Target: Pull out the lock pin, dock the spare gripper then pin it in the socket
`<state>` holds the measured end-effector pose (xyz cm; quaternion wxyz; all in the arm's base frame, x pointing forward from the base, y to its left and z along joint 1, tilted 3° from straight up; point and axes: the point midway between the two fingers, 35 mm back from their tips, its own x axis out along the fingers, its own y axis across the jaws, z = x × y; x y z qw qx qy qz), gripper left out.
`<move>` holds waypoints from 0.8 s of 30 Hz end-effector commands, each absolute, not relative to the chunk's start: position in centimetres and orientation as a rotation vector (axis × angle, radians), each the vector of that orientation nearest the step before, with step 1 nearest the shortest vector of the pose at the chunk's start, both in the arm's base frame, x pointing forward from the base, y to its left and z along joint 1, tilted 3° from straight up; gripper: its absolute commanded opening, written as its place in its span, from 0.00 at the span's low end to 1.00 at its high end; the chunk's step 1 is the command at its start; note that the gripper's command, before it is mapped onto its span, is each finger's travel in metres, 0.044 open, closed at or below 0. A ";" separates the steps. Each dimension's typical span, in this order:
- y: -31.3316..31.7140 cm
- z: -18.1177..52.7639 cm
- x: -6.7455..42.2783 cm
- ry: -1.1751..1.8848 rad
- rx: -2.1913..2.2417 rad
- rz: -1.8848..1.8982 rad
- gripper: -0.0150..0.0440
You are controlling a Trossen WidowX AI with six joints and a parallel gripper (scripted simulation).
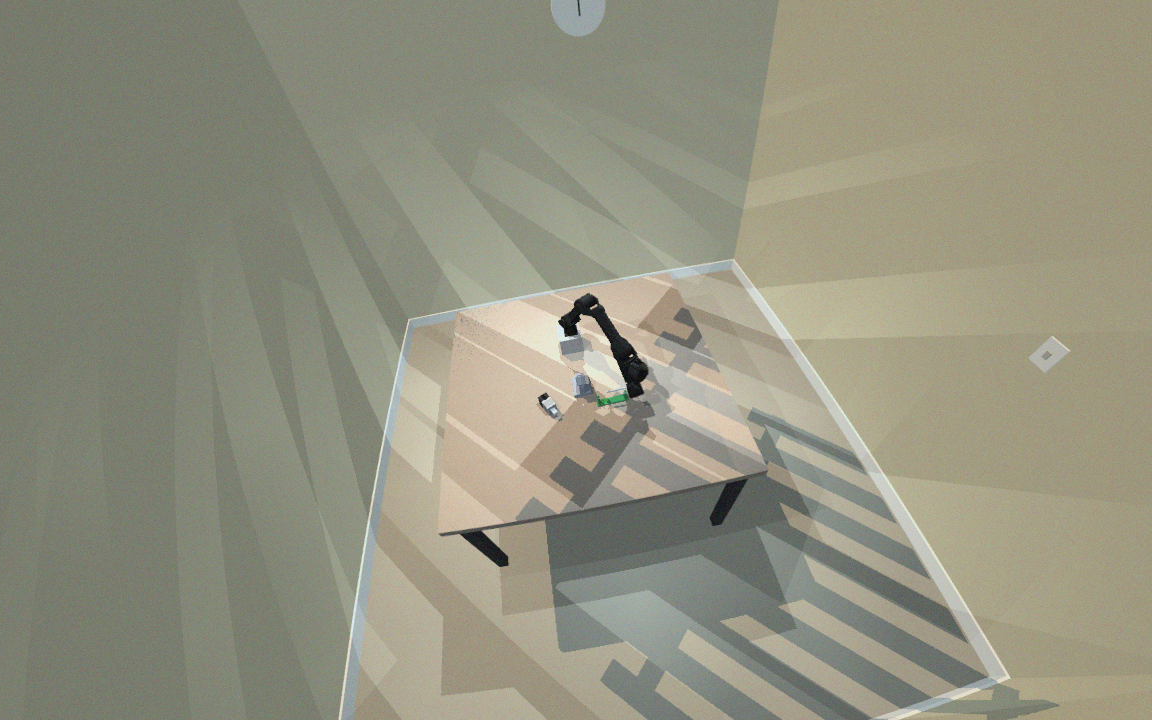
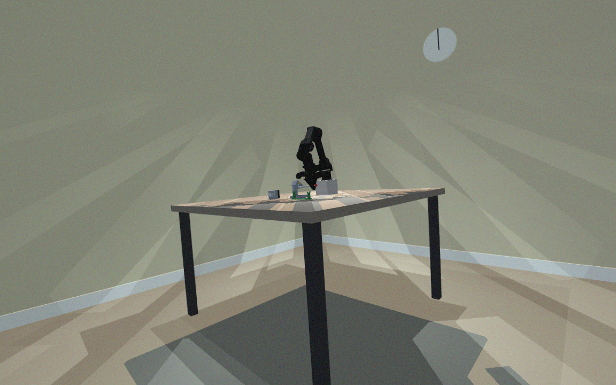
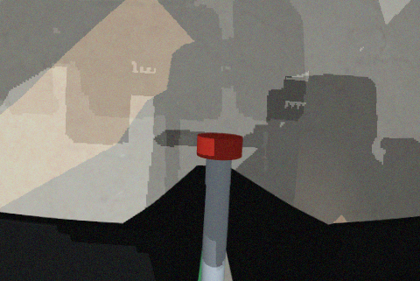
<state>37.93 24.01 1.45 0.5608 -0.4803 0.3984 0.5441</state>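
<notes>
My gripper (image 1: 635, 394) (image 2: 314, 187) (image 3: 218, 176) is shut on the lock pin (image 3: 216, 211), a grey rod with a red head (image 2: 315, 185) (image 3: 220, 146). The pin's pale shaft reaches left from the fingers, above the green cradle (image 1: 613, 400) (image 2: 308, 195). In the top view its far end appears short of the blue-grey mount (image 1: 582, 385) (image 2: 295, 183), apart from it. The socket's inside is too small to make out. The spare gripper (image 1: 549, 405) (image 2: 273, 194), pale with a black end, sits on the table to the left of the mount.
The arm's base stands on a pale block (image 1: 570, 343) (image 2: 327, 186) behind the mount. The green cradle is low, right beside the mount and below the pin. The table's front edge (image 1: 602, 504) is well away from these things. Strong striped shadows cross the table.
</notes>
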 end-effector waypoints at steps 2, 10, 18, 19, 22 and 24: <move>23.9 0.5 37.9 0.940 -1.133 1.284 0.25; 23.9 -0.8 38.0 0.931 -1.134 1.280 0.25; 23.9 -1.3 38.0 0.927 -1.134 1.279 0.25; 23.9 -1.3 38.0 0.927 -1.134 1.279 0.25; 23.9 -1.3 38.0 0.927 -1.134 1.279 0.25; 23.9 -1.3 38.0 0.927 -1.134 1.279 0.25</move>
